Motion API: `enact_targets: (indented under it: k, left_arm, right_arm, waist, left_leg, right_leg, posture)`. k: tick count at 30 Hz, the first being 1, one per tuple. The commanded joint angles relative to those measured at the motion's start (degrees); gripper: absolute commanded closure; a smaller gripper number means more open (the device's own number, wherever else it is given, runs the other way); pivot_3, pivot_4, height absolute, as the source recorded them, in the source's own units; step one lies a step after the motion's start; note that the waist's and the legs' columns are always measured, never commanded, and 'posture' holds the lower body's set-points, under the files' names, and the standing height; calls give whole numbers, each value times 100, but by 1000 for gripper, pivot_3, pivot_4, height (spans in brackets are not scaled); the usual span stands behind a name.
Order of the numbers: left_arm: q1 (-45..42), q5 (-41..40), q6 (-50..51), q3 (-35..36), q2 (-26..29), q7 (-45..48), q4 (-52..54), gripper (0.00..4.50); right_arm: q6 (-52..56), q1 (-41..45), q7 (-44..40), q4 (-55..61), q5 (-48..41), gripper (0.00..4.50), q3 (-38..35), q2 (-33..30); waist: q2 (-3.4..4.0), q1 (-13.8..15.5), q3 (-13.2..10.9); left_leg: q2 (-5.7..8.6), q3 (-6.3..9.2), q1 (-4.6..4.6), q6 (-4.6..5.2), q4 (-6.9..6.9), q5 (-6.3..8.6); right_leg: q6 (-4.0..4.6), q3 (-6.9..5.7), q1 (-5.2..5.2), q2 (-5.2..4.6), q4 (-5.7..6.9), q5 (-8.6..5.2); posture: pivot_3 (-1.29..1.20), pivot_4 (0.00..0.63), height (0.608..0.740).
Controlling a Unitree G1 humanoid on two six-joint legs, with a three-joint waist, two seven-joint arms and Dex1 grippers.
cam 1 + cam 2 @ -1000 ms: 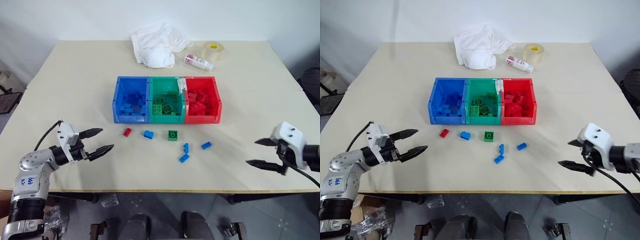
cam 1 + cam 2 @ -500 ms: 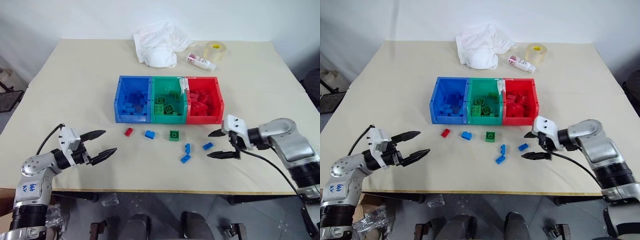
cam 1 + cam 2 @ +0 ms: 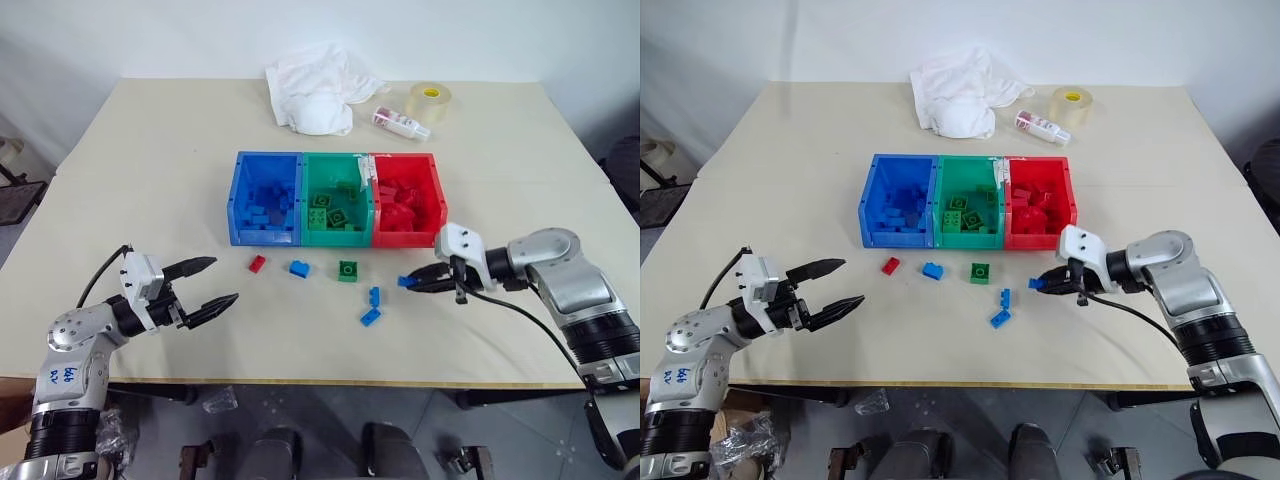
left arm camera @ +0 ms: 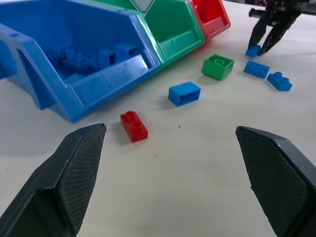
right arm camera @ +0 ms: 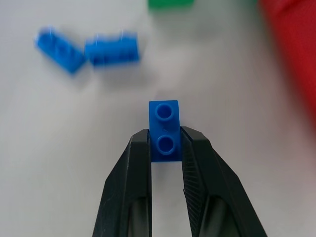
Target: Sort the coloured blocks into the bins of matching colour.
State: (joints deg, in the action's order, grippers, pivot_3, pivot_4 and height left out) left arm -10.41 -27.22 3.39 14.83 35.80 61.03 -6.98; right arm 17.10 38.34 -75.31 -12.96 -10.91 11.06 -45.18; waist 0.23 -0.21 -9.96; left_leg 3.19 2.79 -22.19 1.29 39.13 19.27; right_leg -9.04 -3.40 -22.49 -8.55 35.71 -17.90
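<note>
The right gripper (image 5: 165, 148), open a second ago at the table's edge, now pinches a small blue studded plastic brick (image 5: 164, 129) in front of the red plastic bin (image 3: 405, 212). It needs carrying to the blue plastic bin (image 3: 266, 198) (the left gripper (image 3: 205, 285) waits wide open, empty).

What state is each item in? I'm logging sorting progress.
left gripper: open, empty.
right gripper: shut on blue block.
red block: loose on table.
green block: loose on table.
bins: open-topped, partly filled.
</note>
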Motion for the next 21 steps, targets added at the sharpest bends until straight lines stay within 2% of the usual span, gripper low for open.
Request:
enact_targets:
  k: [1, 6, 10, 14, 19, 21]
  left_arm:
    - [-106, -53, -140, 4, -59, 40, -19, 0]
    - [-266, 8, -238, -72, -149, 49, -153, 0]
    - [-358, 32, -308, -121, -234, 7, -185, 0]
    - [-317, 40, -326, -189, -331, -94, -40, 0]
    - [-279, 31, -355, -194, -363, -152, 2, 0]
    - [-273, 31, -367, -197, -373, -181, 8, 0]
  right_arm:
    - [379, 342, 342, 531, -297, 4057, -387, 184]
    - [954, 1095, 1031, 647, -325, 4057, -264, 1072]
    - [680, 1606, 1618, 137, -63, 4057, -67, 2038]
    - [19, 2304, 2299, -1064, 255, 4057, 59, 3098]
    - [-848, 3091, 2894, -2619, 488, 4057, -25, 3967]
    - [-1140, 3420, 3274, -3301, 611, 3339, -82, 4216]
  waist:
    - [0, -3, 0]
    - [0, -48, 0]
    - [1, -148, 0]
    - [1, -183, 0]
    - [1, -245, 0]
    - [1, -298, 1]
  left_leg:
    - [0, 0, 0, 0, 0, 0]
    - [-1, 1, 0, -3, -2, -1]
    - [0, 6, 1, -4, -4, -1]
    - [10, 16, 0, -4, -4, -1]
    - [9, 31, 1, -5, -7, -2]
    - [10, 39, 1, -5, -8, -2]
  right_leg:
    - [0, 0, 0, 0, 0, 0]
    - [0, -1, -7, 1, 6, 0]
    - [0, -6, -10, 1, 20, 0]
    - [1, -11, -11, -2, 27, 0]
    - [1, -18, -13, 0, 39, 0]
    - [1, -19, -11, 0, 41, 0]
  posture:
    - [0, 150, 740]
    - [0, 150, 740]
    - [0, 150, 740]
    - [0, 150, 740]
    - [0, 150, 740]
    - [0, 150, 740]
